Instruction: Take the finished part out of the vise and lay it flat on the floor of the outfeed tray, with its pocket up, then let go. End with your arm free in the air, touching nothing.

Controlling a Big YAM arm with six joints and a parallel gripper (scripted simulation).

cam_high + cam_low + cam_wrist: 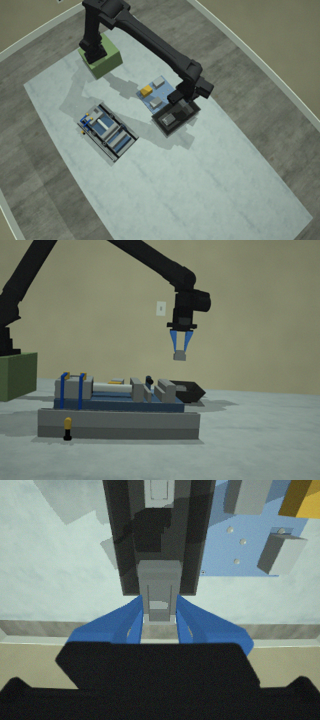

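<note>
1. From above, the gripper (180, 104) hangs over the dark tray (158, 123), with the arm (155, 43) reaching across from its green block (109, 62). Below and off to one side of it, another grey piece (168, 120) already lies on the tray floor. The vise (108, 131) sits well apart, nothing visible between its clamping blocks. The arm's wrist hides the held part here.

2. From the side, the blue fingers (173, 339) are clenched on the small grey part (179, 356), gripping its top so most of it hangs under the tips. The part is high above the tray (191, 392), which lies below and farther back. Only this view shows the height left to go; it cannot show whether the gripper is lined up over the tray floor.

3. Looking down the wrist, the part (159, 587) sits squarely between the fingers, with a pale recess (159, 605), likely the pocket, facing the camera, so upward. Straight beneath is the tray floor (190, 540); ahead lies the other grey piece (159, 492). A blue plate (235, 545) with blocks is off to one side.

4. To do this step well, I'd judge: lower straight and slowly, keep the part level, pocket up, stay short of the piece already there and clear of the walls, and release only once it rests on the floor; a drop from here could flip it.
</note>
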